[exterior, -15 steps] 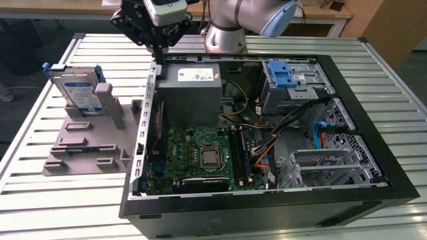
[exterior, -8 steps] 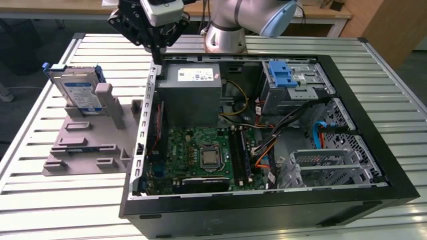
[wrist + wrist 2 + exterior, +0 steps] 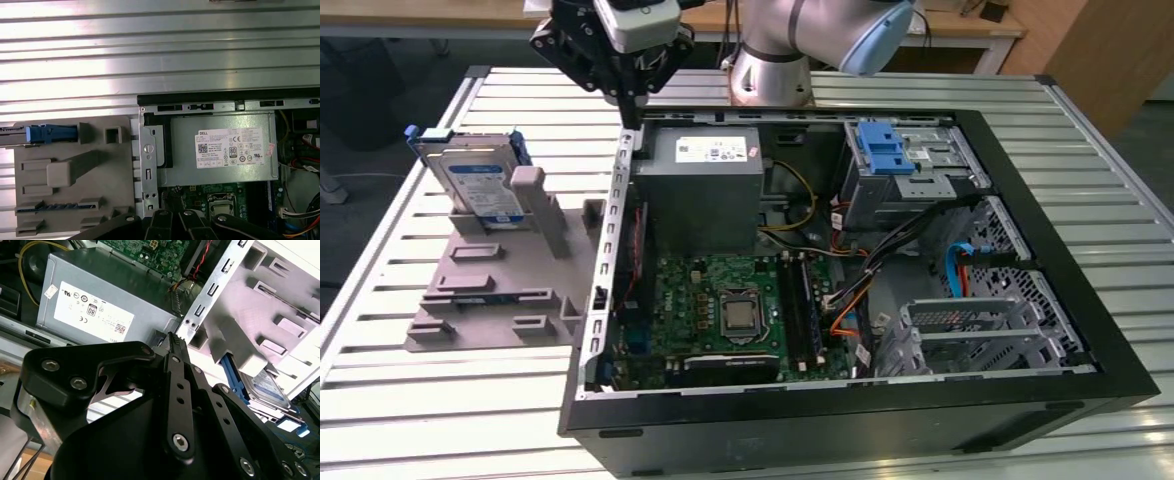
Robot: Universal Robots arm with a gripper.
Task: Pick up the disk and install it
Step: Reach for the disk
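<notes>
In the exterior view, the disk [image 3: 471, 178] stands on edge at about ten o'clock in the scene. It is slotted upright in the far end of a grey holder [image 3: 500, 290], which lies flat on the slatted metal bench [image 3: 387, 400]. At two o'clock from the disk, the end effector [image 3: 630, 105] hangs point-down, its fingers closed together with nothing between them. It is well apart from the disk and sits just over the eleven o'clock corner of the open computer case [image 3: 854, 405]. Inside the case, a grey power box [image 3: 707, 195] sits at five o'clock from the end effector, and a green circuit board [image 3: 707, 300] lies at six o'clock from that box. At three o'clock from the power box, a blue clip [image 3: 887, 150] lies on top of a metal drive cage [image 3: 937, 160].
</notes>
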